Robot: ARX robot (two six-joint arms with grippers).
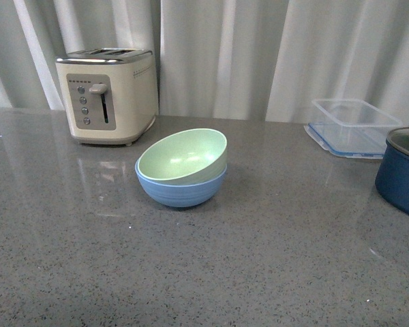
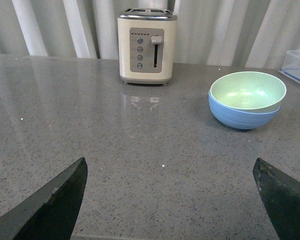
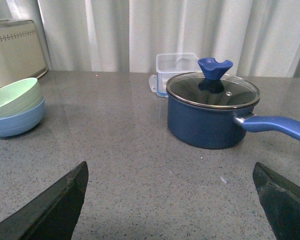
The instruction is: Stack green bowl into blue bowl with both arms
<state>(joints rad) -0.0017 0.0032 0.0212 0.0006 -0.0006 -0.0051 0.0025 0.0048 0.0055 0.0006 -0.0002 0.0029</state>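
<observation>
- Grey speckled tabletop [image 1: 211, 272], glossy enough to mirror things, carries the green bowl [image 1: 182, 157] nested in the blue bowl [image 1: 182, 191] at the centre of the front view; the green one sits tilted, its mouth leaning toward the lower left of the frame.
- Both bowls look matte, rigid and light, probably plastic-like; the thin rim is the likely place to pinch, and the tilt suggests the stack could shift if nudged.
- Left hand [image 2: 172, 195] is spread wide and empty, its fingers [image 2: 52, 205] at the lower corners of its wrist view, well short of the bowls.
- Right hand [image 3: 172, 197] is likewise wide and holds nothing.
- Outward: a cream toaster [image 1: 108, 94] upper left, a clear plastic container [image 1: 351, 126] upper right, a navy pot [image 3: 212, 112] with glass lid at the right edge.
- White curtains [image 1: 259, 54] close off the back.
</observation>
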